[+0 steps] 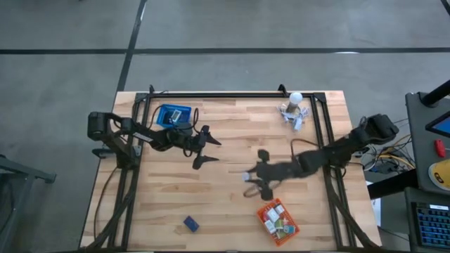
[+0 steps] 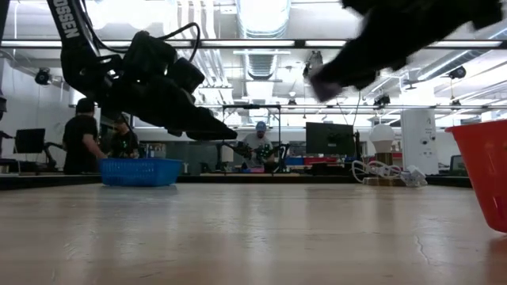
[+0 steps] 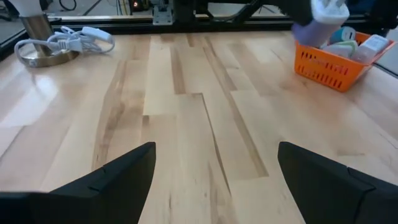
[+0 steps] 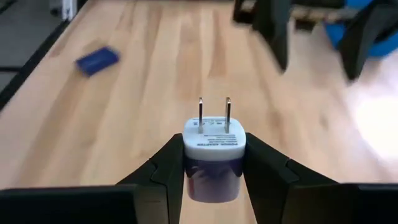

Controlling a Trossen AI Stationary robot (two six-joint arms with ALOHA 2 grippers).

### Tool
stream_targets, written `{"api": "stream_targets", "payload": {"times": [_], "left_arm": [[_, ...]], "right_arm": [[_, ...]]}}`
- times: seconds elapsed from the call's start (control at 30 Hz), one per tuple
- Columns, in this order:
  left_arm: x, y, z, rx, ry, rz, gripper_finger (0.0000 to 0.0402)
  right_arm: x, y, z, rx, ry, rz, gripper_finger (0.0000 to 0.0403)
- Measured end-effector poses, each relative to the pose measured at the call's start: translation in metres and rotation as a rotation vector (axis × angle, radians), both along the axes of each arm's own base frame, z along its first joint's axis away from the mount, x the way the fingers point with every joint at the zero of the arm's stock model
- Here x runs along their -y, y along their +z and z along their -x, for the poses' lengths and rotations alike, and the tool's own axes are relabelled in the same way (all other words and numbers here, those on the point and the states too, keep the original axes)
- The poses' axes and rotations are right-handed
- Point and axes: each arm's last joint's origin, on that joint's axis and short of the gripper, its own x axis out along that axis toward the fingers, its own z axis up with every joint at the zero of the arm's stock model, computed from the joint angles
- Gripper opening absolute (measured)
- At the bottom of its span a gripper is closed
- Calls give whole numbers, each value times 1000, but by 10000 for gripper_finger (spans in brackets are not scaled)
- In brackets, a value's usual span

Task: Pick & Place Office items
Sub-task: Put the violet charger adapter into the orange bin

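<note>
Grey concrete floor (image 1: 225, 28) crossed by dark seams surrounds the light butcher-block wooden table (image 1: 232, 176). Beyond it, an open workshop: bright white ceiling light panels (image 2: 261, 12), dark monitor screens (image 2: 329, 138), and several seated or standing people (image 2: 81, 134).

This is a robotics lab or workshop in a big open industrial hall. Beyond the wooden table (image 2: 253, 237) stretch exposed ceiling ducts (image 2: 261, 59) and strip lights, rows of benches with dark monitors (image 2: 329, 138), and people (image 2: 81, 136) seated or standing at workstations. From above, the table sits on a grey concrete floor (image 1: 63, 42) marked with dark lines, and a rack of electronics with loose cables (image 1: 394, 151) stands at its right side.
</note>
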Motion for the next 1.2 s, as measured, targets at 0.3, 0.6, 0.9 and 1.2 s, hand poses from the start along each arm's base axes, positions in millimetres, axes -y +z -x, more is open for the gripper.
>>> {"api": "stream_targets", "payload": {"times": [0.3,0.6,0.9,1.2], "left_arm": [[0,0,1,-2,15,-26,337],[0,2,2,3,18,-31,337],[0,1,3,-2,20,-30,337],[0,1,3,-2,22,-29,337]], "right_arm": [[-63,20,40,-246,-50,-132,121],[-101,35,62,-497,-108,-216,121],[-123,13,64,-686,-96,-299,121],[-135,15,65,-729,-71,-355,121]]}}
